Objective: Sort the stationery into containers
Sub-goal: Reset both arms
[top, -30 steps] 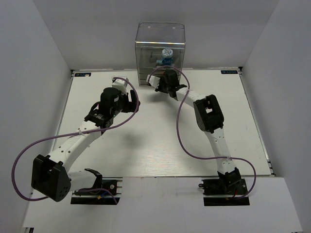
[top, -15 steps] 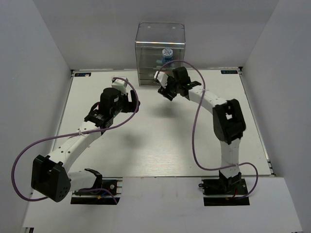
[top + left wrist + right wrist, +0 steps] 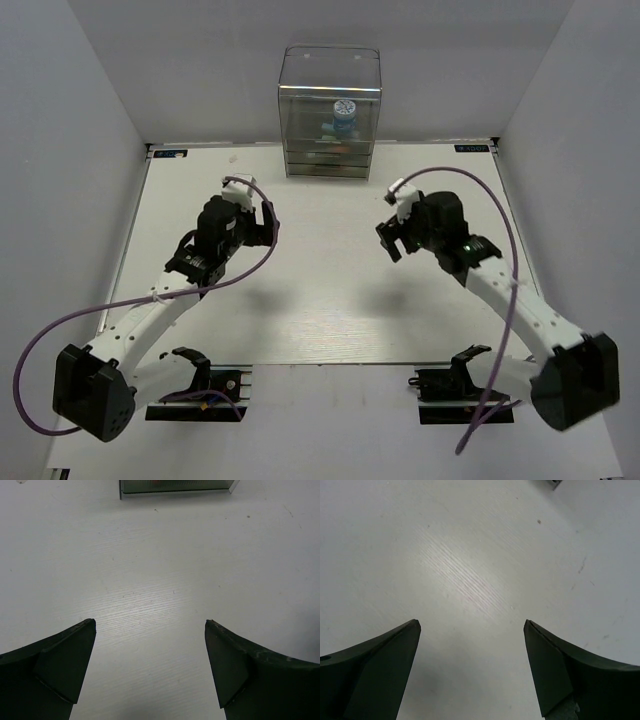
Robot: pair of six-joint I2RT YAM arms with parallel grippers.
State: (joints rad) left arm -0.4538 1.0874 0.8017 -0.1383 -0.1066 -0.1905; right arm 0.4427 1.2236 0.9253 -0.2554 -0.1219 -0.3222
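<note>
**White table, clear organiser at its far edge**

White walls closed in the table on three sides, and the organiser stood at the middle of the far edge, against the back wall. In its see-through top compartment sat the blue-and-white roll, with blue and teal markers just below it in the same compartment. The grey drawers underneath sat flush. A red-orange streak showed through one of them, too small to name. The left gripper hung over the table, near the organiser and to its left, fingers wide apart and holding nothing. The right gripper hovered to the organiser's right, well apart from it, fingers likewise spread with only the tabletop between them.
</note>
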